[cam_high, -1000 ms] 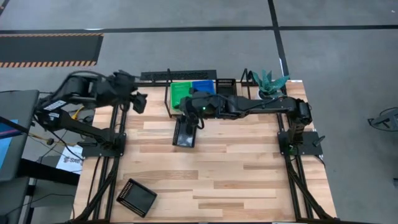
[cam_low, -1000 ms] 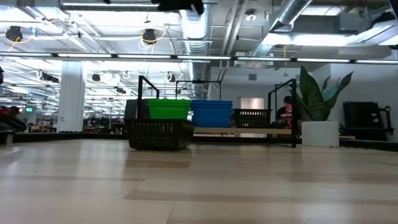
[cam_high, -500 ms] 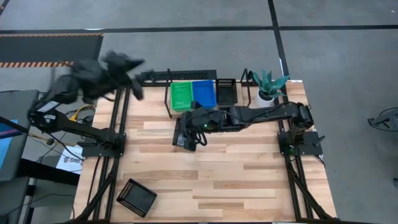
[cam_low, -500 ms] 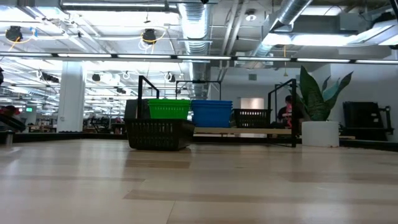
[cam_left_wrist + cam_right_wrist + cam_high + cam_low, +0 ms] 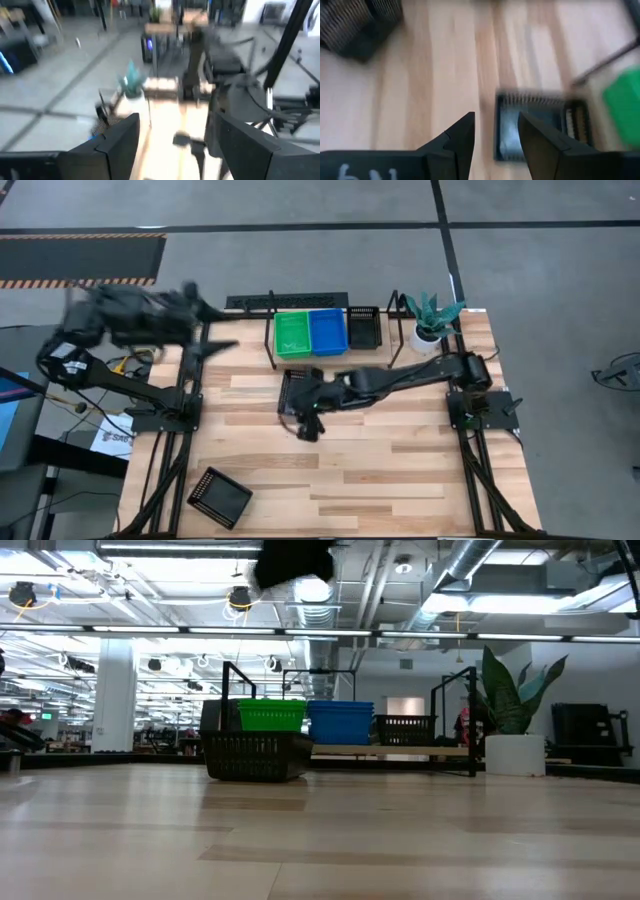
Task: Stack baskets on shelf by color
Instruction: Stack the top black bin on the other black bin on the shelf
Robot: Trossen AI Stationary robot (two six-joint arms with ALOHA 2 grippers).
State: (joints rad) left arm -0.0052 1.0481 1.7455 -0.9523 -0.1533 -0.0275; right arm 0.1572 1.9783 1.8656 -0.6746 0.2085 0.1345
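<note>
We're looking at an industrial lab hall: exposed ceiling ducts (image 5: 318,585), concrete floor (image 5: 300,250), hazard-striped mat (image 5: 80,255).

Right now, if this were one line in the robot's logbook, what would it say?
right gripper open, empty, above black basket on table | left gripper open, off table | shelf: green stack, blue stack, one black | another black basket at front-left

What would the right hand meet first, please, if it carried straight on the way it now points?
Probably the bare table top beside the black basket: it lies directly ahead of the right hand, whose fingers are open and empty.
</note>
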